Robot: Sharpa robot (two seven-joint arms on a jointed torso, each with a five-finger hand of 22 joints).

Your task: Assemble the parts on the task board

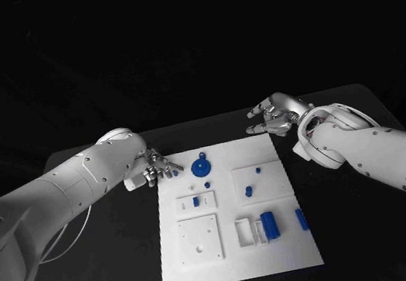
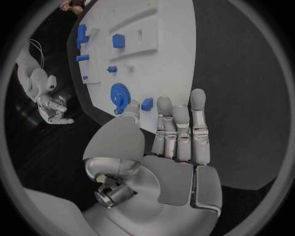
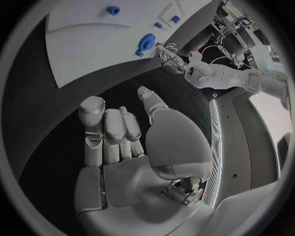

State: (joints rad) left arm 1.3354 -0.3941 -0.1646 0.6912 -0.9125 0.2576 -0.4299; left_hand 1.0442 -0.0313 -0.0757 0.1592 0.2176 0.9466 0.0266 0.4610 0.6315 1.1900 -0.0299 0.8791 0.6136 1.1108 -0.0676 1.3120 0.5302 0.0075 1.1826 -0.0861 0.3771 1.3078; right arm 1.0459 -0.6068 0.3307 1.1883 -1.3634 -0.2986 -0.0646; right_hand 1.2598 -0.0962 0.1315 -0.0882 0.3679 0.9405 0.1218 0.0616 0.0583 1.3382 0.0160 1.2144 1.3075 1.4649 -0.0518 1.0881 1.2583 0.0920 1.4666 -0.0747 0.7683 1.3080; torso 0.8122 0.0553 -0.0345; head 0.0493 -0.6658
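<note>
Left hand point(image 1: 152, 170) released, fingers apart, at task board point(image 1: 288, 258) upper-left corner, just beside blue gear point(image 1: 202, 166) & small blue part point(image 1: 174, 172). Right hand point(image 1: 275, 114) released too, off board's upper right. Best pinch gear by rim, lift straight.

Left robot hand point(image 1: 150, 169) and right robot hand point(image 1: 275, 116) hover empty, fingers apart.

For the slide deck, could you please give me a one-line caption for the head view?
Both hands, left and right, hover open at the far corners of the white task board with its blue parts.
</note>
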